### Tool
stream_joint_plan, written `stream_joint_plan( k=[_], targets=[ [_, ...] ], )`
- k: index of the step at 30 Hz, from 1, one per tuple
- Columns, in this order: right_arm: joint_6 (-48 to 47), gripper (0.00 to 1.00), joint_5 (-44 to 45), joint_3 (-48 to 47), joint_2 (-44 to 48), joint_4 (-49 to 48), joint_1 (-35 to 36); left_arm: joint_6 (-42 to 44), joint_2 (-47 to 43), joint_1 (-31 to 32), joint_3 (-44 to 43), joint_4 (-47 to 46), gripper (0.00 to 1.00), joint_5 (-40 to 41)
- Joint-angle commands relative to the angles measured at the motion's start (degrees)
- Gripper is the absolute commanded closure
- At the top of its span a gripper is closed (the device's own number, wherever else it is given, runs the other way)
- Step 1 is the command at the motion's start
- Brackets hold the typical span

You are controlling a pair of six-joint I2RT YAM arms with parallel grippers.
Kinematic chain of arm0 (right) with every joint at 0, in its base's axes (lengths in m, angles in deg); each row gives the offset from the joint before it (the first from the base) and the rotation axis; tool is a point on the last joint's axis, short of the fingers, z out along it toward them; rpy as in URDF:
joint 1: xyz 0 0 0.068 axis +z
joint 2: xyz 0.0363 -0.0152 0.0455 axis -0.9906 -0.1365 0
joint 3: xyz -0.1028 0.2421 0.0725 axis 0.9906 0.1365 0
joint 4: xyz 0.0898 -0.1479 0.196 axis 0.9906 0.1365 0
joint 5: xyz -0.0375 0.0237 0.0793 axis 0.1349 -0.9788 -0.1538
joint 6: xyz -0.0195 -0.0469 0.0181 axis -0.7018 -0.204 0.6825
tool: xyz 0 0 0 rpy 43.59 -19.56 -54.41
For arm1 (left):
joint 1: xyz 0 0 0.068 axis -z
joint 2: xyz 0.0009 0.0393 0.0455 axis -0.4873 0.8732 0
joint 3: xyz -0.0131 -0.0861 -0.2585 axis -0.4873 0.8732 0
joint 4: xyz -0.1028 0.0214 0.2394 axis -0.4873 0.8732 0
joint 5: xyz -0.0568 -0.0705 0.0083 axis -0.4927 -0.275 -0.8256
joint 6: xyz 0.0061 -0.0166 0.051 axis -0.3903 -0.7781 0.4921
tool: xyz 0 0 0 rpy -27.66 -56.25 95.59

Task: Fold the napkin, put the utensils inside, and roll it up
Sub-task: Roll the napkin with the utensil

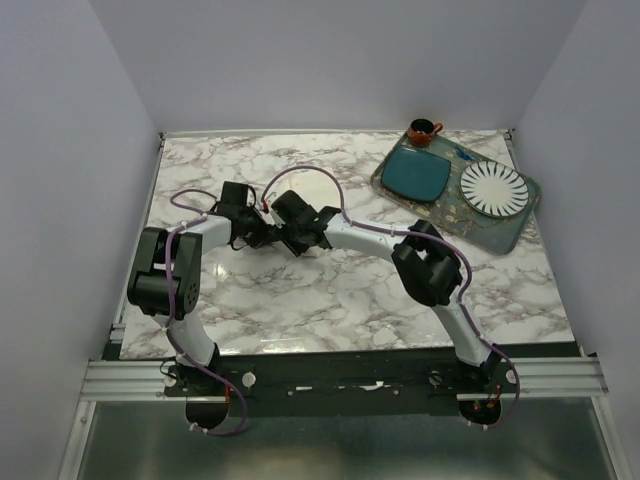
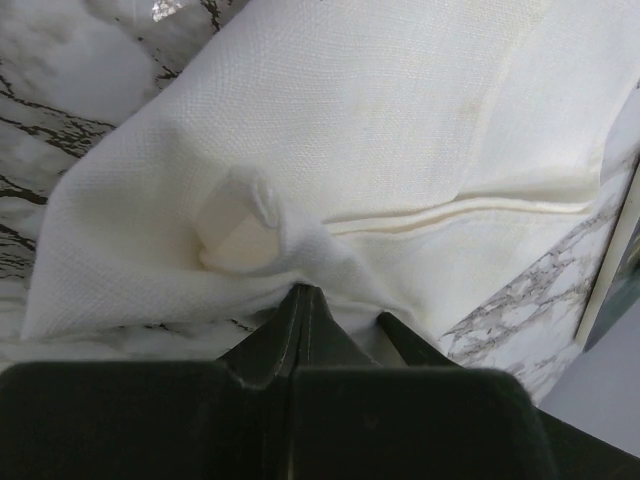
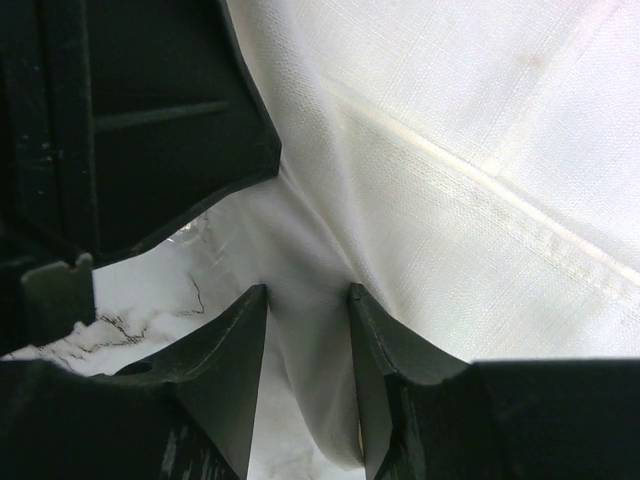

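The cream napkin (image 2: 400, 120) fills the left wrist view, lying rumpled on the marble with a hem line across it and a folded lump near the jaws. My left gripper (image 2: 303, 292) is shut, pinching a bunched edge of the cloth. In the right wrist view the napkin (image 3: 450, 120) hangs in front, and my right gripper (image 3: 308, 295) stands open with a fold of it between the fingers. Both grippers, left (image 1: 266, 231) and right (image 1: 284, 228), meet at the table's left middle in the top view, where the napkin shows as a cream patch behind them. The utensils are out of view.
A tray (image 1: 500, 243) at the back right carries a teal square plate (image 1: 418, 172) and a white ribbed plate (image 1: 493, 187). A small brown cup (image 1: 422, 130) stands behind it. The left gripper's black body (image 3: 150, 110) is close beside the right fingers.
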Motion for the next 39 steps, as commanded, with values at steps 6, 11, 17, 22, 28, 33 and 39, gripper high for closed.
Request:
stream_joint_plan(
  k=[6, 11, 17, 22, 28, 33, 39],
  targets=[
    [1.6, 0.83, 1.1, 5.0, -8.3, 8.8, 0.5, 4.9, -6.8, -4.6, 2.9, 5.0, 0.82, 1.3],
    [4.4, 0.94, -12.5, 3.3, -6.5, 9.0, -0.1, 7.7, -13.5, -5.4, 3.3, 8.3, 0.66, 2.9],
    [10.7, 0.99, -38.4, 0.8, -5.6, 7.7, -4.5, 5.7, -18.4, -4.4, 8.2, 8.2, 0.49, 0.2],
    [16.8, 1.0, -52.5, -0.1, -8.1, 5.7, -9.6, 2.1, -18.6, -1.7, 10.4, 5.1, 0.41, 1.2],
    [21.1, 0.99, -60.2, -1.9, -11.2, 5.2, -12.8, -0.6, -14.4, 1.9, 8.2, 6.4, 0.4, 3.3],
    [22.8, 1.0, -63.0, -1.8, -12.4, 4.0, -14.3, -1.4, -12.8, 2.2, 7.1, 8.7, 0.4, 7.2],
    [22.6, 1.0, -61.7, -2.1, -12.2, 4.1, -14.4, 0.0, -7.8, 1.9, 3.0, 11.9, 0.46, 11.5]
  ],
)
